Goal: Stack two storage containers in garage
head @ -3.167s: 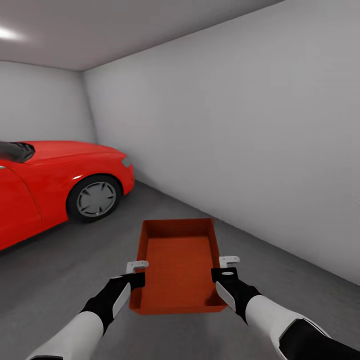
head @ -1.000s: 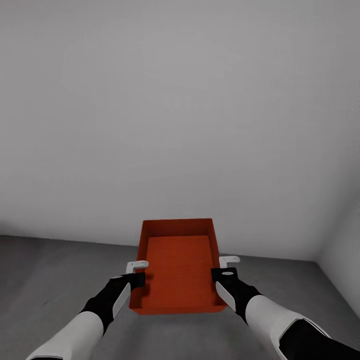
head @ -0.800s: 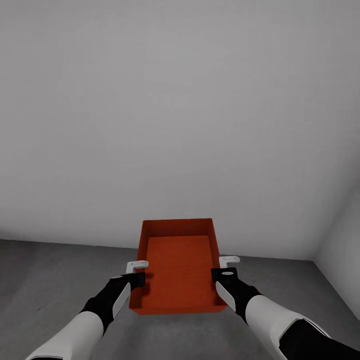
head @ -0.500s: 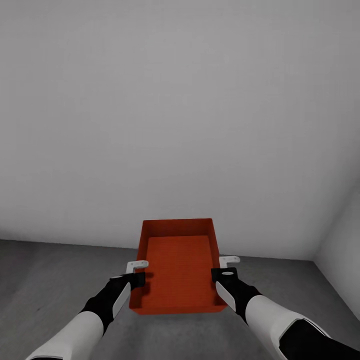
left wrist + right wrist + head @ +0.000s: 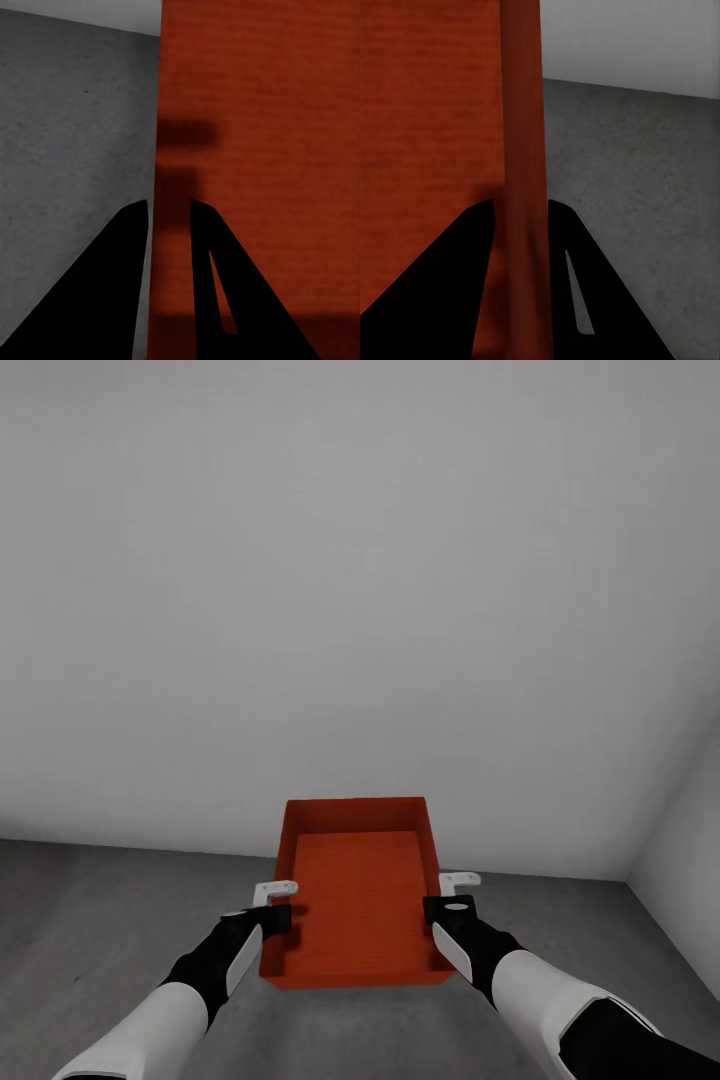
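A: Start at the left. What is that arm doing?

B: The left gripper (image 5: 276, 903) is pinched onto the left wall of the storage container (image 5: 355, 895). In the left wrist view its two dark fingers (image 5: 127, 247) straddle that thin wall, one outside, one inside, closed on it.

A: And the box itself?

B: It hangs between the two arms, above the dark grey floor (image 5: 110, 900), roughly level, its long side running away from the robot towards the white wall (image 5: 360, 580). Orange-red, open-topped, and nothing lies in it; I see just a bare ribbed bottom.

A: The right side?

B: The right gripper (image 5: 452, 895) clamps the right wall the same way. The right wrist view shows the wall (image 5: 521, 180) running up between the fingers (image 5: 566, 262), with speckled concrete beyond.

A: This looks like the garage, then. How should the box be put down?

B: I judge it is ready for lowering. Both arms should descend together so the box stays flat, and neither grip should loosen until the bottom rests on the concrete. Leave some room from the far wall and the corner at far right, since the other box must later sit squarely on top.

A: Where is the other one?

B: I cannot tell.
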